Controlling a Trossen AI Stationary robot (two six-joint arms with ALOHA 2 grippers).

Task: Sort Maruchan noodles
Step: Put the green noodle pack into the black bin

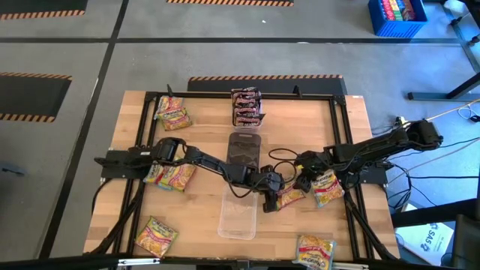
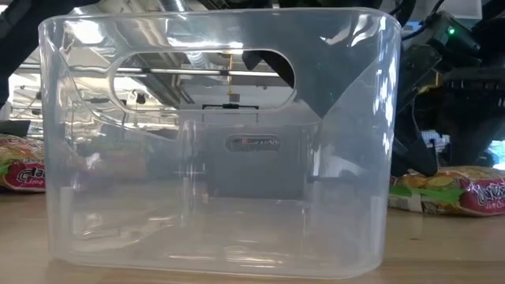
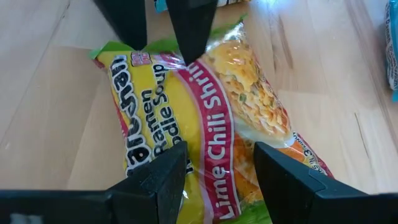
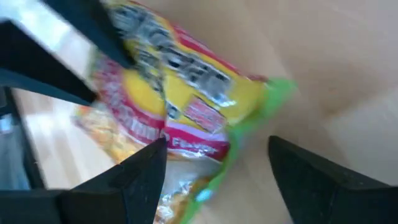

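Both grippers meet over packet (image 1: 291, 197) just right of clear tray (image 1: 238, 217). Left gripper (image 3: 214, 171) spread over it, right gripper (image 4: 217, 165) spread too. Low view: packet shows plainly right of tray, dark gripper parts over it.

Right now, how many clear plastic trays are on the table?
2. In the high view, an empty clear tray lies lower middle; a second tray, upper middle, holds dark packets. The grey bin between them might hide a third.
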